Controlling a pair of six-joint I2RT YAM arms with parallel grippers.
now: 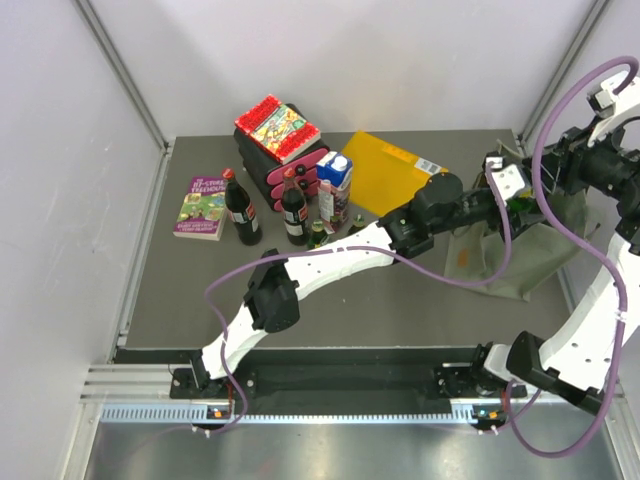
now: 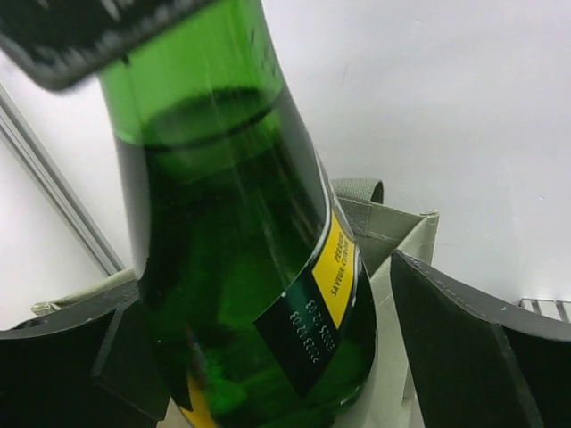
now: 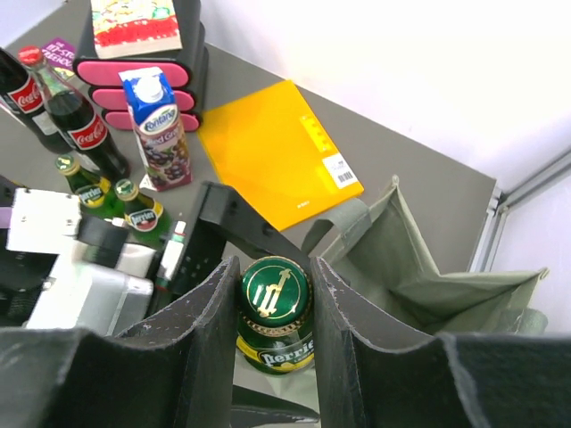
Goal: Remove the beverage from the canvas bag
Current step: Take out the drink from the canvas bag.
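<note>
A green Perrier bottle (image 3: 273, 308) stands upright at the mouth of the olive canvas bag (image 3: 428, 267). My right gripper (image 3: 275, 267) is shut on its gold-printed cap from above. In the left wrist view the bottle (image 2: 232, 259) fills the frame between the fingers of my left gripper (image 2: 259, 303). The left finger is against the glass, and a gap shows at the right finger (image 2: 482, 348). In the top view both grippers, left (image 1: 492, 195) and right (image 1: 520, 180), meet over the slumped bag (image 1: 525, 260) at the table's right.
A yellow-orange folder (image 1: 390, 170) lies to the left of the bag. Left of centre stand two cola bottles (image 1: 242, 210), a juice carton (image 1: 335, 185), two small Perrier bottles (image 1: 318, 235), and a black-and-pink organizer (image 1: 280, 160) topped by a book. A purple book (image 1: 200, 207) lies at far left.
</note>
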